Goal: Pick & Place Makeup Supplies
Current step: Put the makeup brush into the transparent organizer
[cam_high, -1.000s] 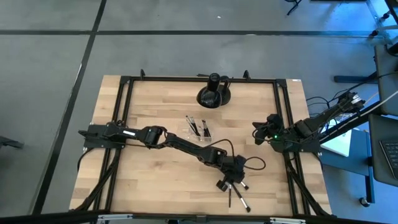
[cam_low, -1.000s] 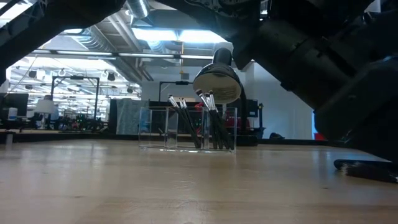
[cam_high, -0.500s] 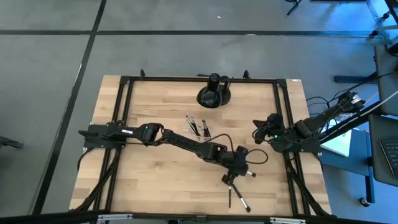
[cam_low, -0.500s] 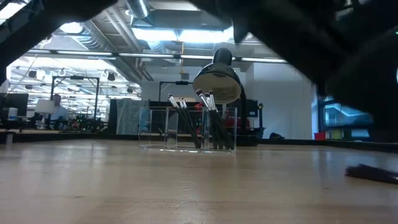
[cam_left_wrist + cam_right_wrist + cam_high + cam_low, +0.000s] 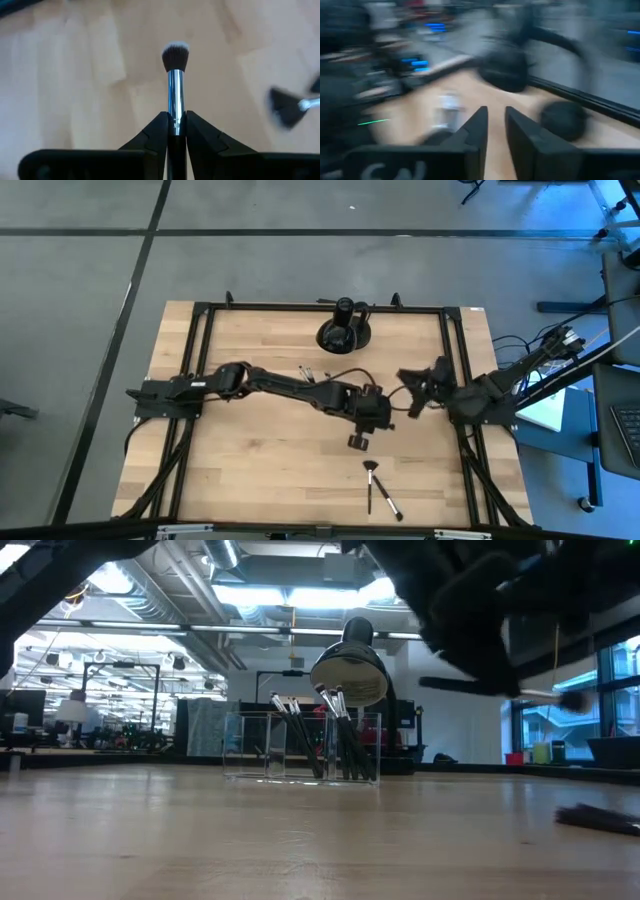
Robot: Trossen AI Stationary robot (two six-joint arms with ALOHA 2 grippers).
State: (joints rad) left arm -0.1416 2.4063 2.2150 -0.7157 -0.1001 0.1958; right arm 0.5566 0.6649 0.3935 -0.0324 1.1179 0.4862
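One brush (image 5: 174, 70): we clamp it between left gripper (image 5: 175, 131) fingers, above mid-table.
Right gripper (image 5: 495, 131): narrowly apart, empty, at the right edge.
Risk: we judge the handle may slip, or miss the organiser (image 5: 301, 747).

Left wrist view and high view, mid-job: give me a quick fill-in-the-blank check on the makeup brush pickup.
1. The left gripper is shut on a silver-ferruled makeup brush with a dark fluffy ____.
2. In the high view, two loose dark-handled brushes lie on the wooden ____, nearer its front edge.
3. The clear plastic organiser tray holds its brushes standing ____.
4. Behind the tray stands a large black rounded ____.

Missing words: tip; table; upright; object
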